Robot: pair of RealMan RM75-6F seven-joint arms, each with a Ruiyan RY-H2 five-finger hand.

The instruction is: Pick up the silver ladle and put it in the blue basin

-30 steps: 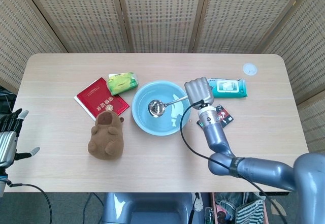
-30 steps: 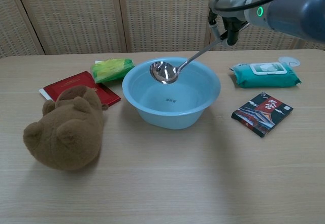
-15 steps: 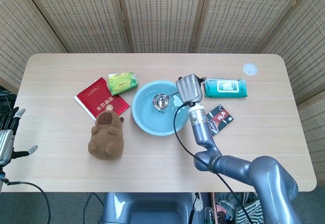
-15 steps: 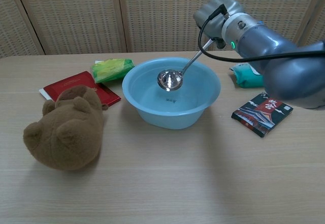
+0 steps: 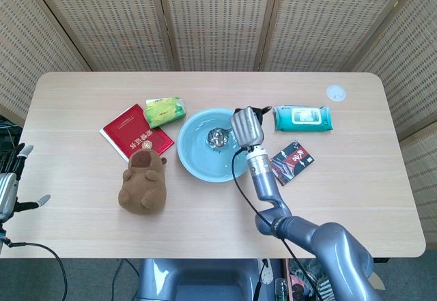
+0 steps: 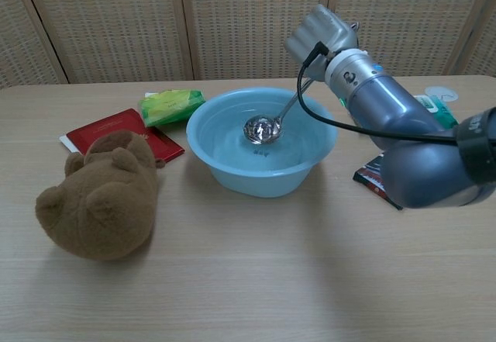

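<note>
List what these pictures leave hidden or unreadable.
- Right hand: its fingers on the ladle handle face away in both views.
- Left hand: head view's left edge cuts it; absent from chest view.
- Black packet: mostly behind the right arm in chest view.
- Mark on the basin floor: too small to read.

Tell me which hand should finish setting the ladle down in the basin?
The right hand: it already grips the silver ladle by the handle, bowl low inside the blue basin. The left hand sits off the table's far-left edge, holding nothing.
</note>
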